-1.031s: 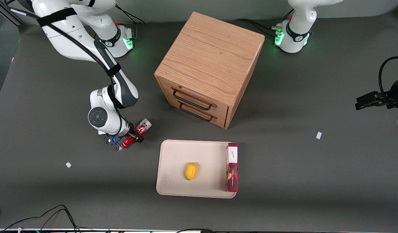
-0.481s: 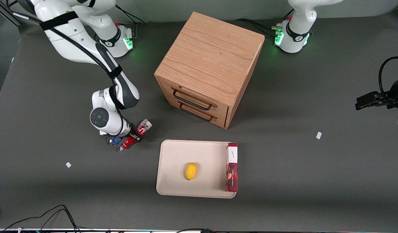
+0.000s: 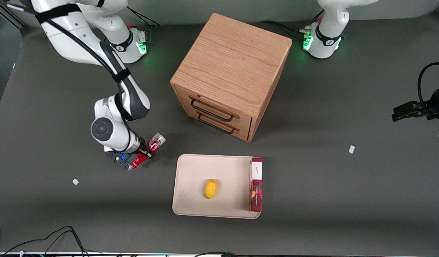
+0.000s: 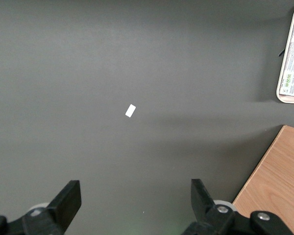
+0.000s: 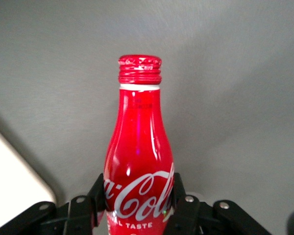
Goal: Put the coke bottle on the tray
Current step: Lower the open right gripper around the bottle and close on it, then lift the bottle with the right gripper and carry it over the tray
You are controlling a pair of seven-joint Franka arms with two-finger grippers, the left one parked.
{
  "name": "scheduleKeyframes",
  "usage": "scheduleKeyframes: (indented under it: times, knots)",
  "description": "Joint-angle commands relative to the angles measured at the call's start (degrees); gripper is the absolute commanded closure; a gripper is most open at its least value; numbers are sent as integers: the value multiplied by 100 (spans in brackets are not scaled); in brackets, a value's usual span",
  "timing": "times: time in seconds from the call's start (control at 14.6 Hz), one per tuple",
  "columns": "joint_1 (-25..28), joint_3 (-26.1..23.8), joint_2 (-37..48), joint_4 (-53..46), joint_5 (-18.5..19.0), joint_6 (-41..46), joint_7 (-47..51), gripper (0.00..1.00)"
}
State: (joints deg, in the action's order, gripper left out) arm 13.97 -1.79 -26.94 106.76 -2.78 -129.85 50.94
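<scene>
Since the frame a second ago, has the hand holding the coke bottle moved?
Yes. The hand, shut on the coke bottle, has drifted slightly away from the tray toward the working arm's end of the table; the tray has stayed put.

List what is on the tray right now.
On the tray lie a lemon and a red box along its edge toward the parked arm. The bottle is not there: the pincer grips it beside the tray. Anything under the box is hidden.
</scene>
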Motion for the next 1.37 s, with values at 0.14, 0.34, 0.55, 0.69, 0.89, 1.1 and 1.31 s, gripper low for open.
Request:
scheduleKeyframes:
  times: [0.14, 0.34, 0.55, 0.69, 0.89, 1.1, 1.31]
  knots:
    - [-105, 20, 120, -1813, 32, 2152, -1653, 100]
    - [-87, 12, -231, -2877, 444, 2822, -2492, 100]
    - [27, -119, -828, -3844, 445, 2965, -2554, 100]
    - [79, -427, -1328, -4520, 462, 2895, -2808, 100]
    - [299, -428, -1901, -5095, 471, 2493, -3711, 100]
    - [510, -366, -2340, -5095, 489, 1721, -3785, 100]
    - [510, -375, -2710, -5087, 480, 770, -3750, 100]
